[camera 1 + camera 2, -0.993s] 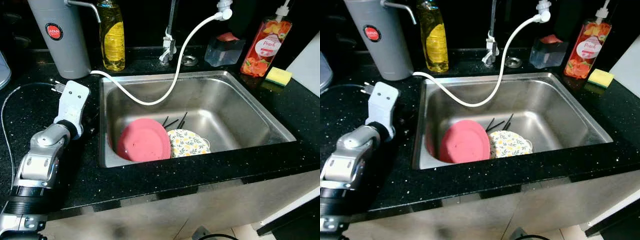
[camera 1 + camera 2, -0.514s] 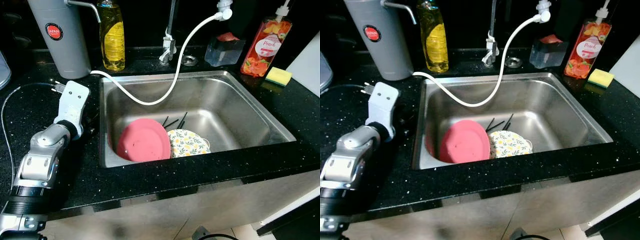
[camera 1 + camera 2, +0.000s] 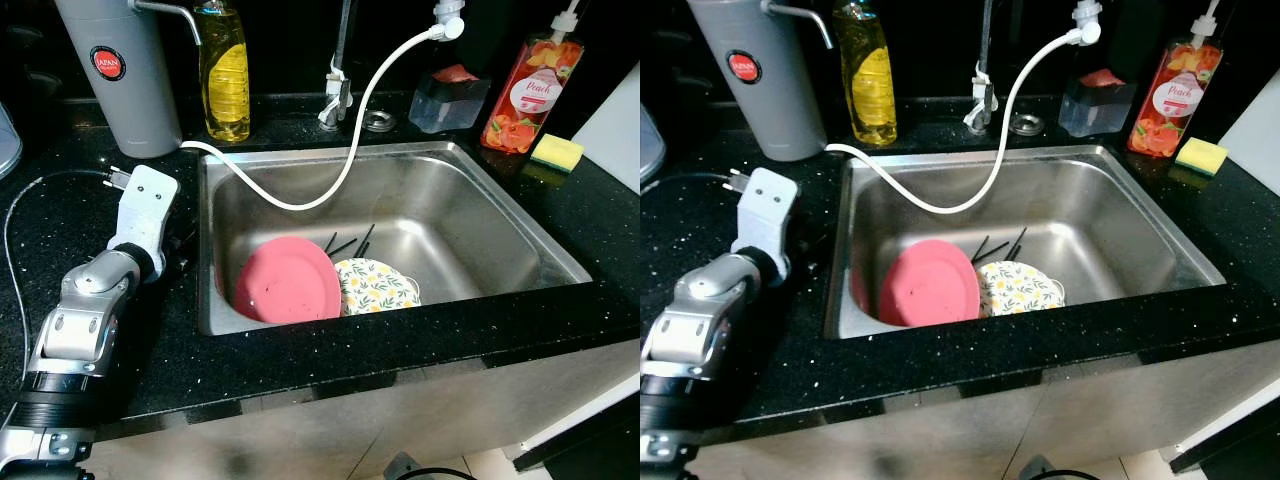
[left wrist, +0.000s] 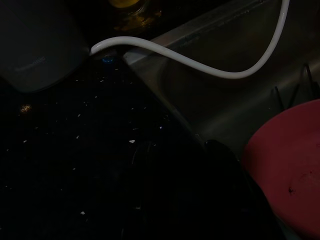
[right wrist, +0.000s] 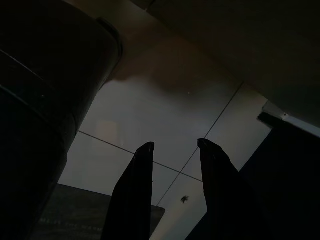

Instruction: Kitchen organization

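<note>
A pink plate [image 3: 288, 281] leans in the front left of the steel sink [image 3: 480, 215]. Beside it lies a floral dish [image 3: 373, 285], with black chopsticks [image 3: 349, 243] sticking up behind both. My left arm [image 3: 98, 292] rests on the black counter just left of the sink, its white wrist block [image 3: 145, 205] pointing towards the back. One dark finger [image 4: 234, 182] shows dimly at the sink's rim, near the pink plate [image 4: 290, 170]. My right gripper [image 5: 175, 150] hangs idle above a tiled floor, open and holding nothing.
A white hose [image 3: 340, 165] runs from the grey water filter [image 3: 125, 70] across the sink to the tap. Yellow dish soap [image 3: 225, 70], a peach soap bottle [image 3: 525, 90], a sponge [image 3: 557, 152] and a soap holder [image 3: 448, 98] line the back. A power cable [image 3: 20, 210] lies on the counter.
</note>
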`<state>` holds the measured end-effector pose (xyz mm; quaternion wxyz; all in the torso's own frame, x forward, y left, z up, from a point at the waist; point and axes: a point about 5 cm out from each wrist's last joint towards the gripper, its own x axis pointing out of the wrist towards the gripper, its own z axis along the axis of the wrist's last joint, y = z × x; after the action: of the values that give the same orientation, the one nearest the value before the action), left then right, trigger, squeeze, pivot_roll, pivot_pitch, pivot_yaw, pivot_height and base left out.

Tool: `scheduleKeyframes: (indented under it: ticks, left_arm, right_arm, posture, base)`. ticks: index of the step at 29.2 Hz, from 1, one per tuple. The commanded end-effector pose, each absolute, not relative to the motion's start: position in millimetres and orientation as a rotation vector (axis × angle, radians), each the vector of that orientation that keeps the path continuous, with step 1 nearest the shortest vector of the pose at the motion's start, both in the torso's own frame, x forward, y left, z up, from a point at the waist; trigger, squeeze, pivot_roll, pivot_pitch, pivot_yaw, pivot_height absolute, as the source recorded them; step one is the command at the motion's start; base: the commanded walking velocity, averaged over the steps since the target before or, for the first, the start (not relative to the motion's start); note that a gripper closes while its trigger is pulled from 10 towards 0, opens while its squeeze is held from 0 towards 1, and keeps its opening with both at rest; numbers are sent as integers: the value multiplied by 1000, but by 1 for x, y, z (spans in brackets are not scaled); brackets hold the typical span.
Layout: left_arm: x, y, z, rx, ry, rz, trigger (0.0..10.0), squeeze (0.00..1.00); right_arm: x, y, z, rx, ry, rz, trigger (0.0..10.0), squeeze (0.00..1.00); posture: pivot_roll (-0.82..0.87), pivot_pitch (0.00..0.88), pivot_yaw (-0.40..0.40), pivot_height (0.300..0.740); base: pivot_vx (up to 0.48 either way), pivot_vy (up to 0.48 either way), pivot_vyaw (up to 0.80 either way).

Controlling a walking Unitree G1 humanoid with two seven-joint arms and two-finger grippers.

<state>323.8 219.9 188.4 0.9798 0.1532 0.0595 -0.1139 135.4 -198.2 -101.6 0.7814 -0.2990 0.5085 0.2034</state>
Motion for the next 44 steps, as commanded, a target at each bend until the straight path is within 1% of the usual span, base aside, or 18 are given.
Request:
scheduleKeyframes:
  ticks: [1, 44]
  left_arm:
    - [326, 220, 190, 325, 116, -229, 10000, 0]
    - [326, 220, 190, 322, 116, -228, 10000, 0]
  right_arm:
    - [135, -199, -102, -641, 1101, 433, 10000, 0]
    - [135, -199, -102, -643, 1102, 437, 10000, 0]
  posture:
    - [115, 13, -28, 740]
    - [115, 15, -32, 740]
  base:
    - [0, 0, 0]
    - [0, 0, 0]
